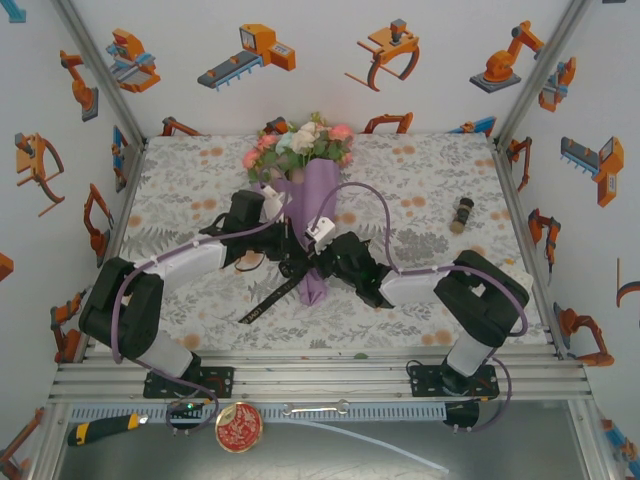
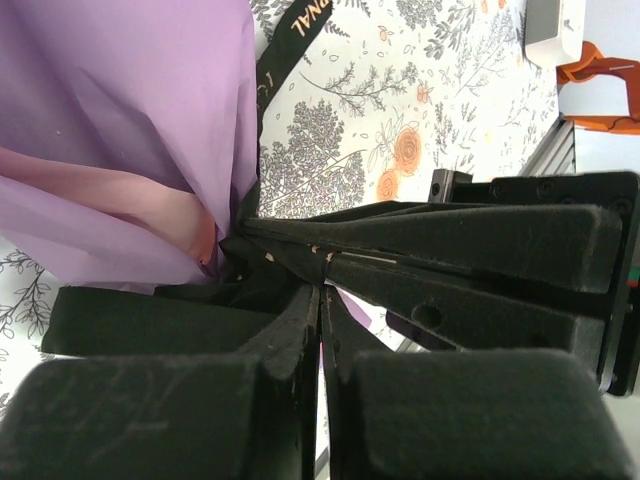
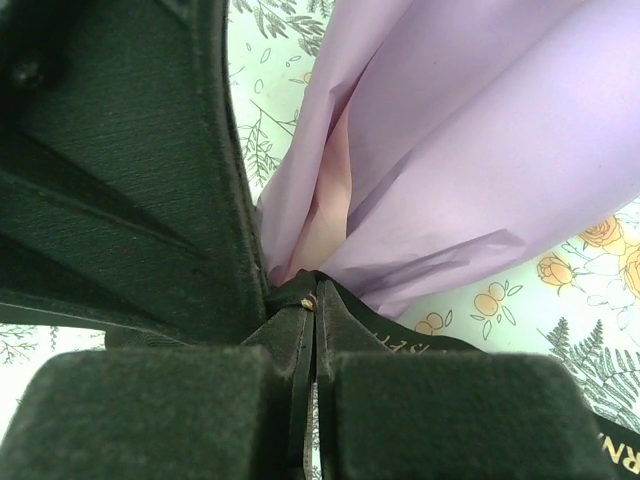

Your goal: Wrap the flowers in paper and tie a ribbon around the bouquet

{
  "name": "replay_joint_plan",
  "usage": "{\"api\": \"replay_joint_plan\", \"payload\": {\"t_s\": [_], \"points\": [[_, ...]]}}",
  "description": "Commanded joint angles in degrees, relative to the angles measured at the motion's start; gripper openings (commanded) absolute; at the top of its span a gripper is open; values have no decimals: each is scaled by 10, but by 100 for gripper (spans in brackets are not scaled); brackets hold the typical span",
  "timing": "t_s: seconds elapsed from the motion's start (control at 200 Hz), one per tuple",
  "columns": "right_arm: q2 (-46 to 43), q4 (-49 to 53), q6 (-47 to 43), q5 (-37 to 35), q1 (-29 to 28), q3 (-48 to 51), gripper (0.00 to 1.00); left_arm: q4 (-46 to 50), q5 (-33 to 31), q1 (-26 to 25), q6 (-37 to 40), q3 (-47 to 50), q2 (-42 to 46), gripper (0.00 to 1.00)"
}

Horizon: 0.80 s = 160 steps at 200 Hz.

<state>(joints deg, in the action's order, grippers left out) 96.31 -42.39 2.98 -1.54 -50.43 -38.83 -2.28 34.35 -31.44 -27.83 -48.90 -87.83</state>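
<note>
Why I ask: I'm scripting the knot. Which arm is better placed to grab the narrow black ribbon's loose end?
Left, probably: the narrow black ribbon lies near-left of the lilac paper cone, on the left gripper's side; the right gripper would reach across the cone.

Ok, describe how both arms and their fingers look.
The left arm and right arm have white link shells between bulky black joints, with a purple-grey cable looping along each. Their fingers are matte black, long, tapering, finely textured.

One camera looks down from above behind me; both wrist cameras sit close against the same lilac paper (image 2: 120, 100).
</note>
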Motion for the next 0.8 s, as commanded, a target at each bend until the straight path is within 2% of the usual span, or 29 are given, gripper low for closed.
{"api": "replay_joint_plan", "payload": {"t_s": [0.0, 0.07, 0.16, 0.27, 0.345, 0.421, 0.491, 0.606, 0.736, 0.796], "points": [[-12, -73, 25, 9, 17, 17, 0, -13, 33, -10, -6, 23, 19, 17], [-15, -75, 22, 20, 18, 23, 0, -15, 29, -9, -8, 33, 22, 32], [-18, -76, 14, 28, 17, 36, 0, -40, 10, 1, -14, 53, 61, 44], [-25, -77, 3, 36, 17, 50, 0, -12, -17, 11, 10, 35, 107, 49], [-29, -77, -13, 45, 17, 56, 0, 30, -41, 11, 33, 3, 105, 50], [-36, -77, -27, 47, 18, 60, 0, 64, -75, 13, 40, -29, 78, 48], [-39, -77, -35, 51, 17, 61, 0, 83, -84, 16, 44, -57, 42, 39], [-43, -77, -42, 51, 18, 60, 0, 91, -77, 16, 54, -92, -14, 25], [-48, -77, -46, 49, 17, 63, 0, 107, -77, 12, 80, -106, -60, 18], [-48, -77, -46, 47, 17, 63, 0, 103, -48, 12, 91, -103, -71, 17]]}}
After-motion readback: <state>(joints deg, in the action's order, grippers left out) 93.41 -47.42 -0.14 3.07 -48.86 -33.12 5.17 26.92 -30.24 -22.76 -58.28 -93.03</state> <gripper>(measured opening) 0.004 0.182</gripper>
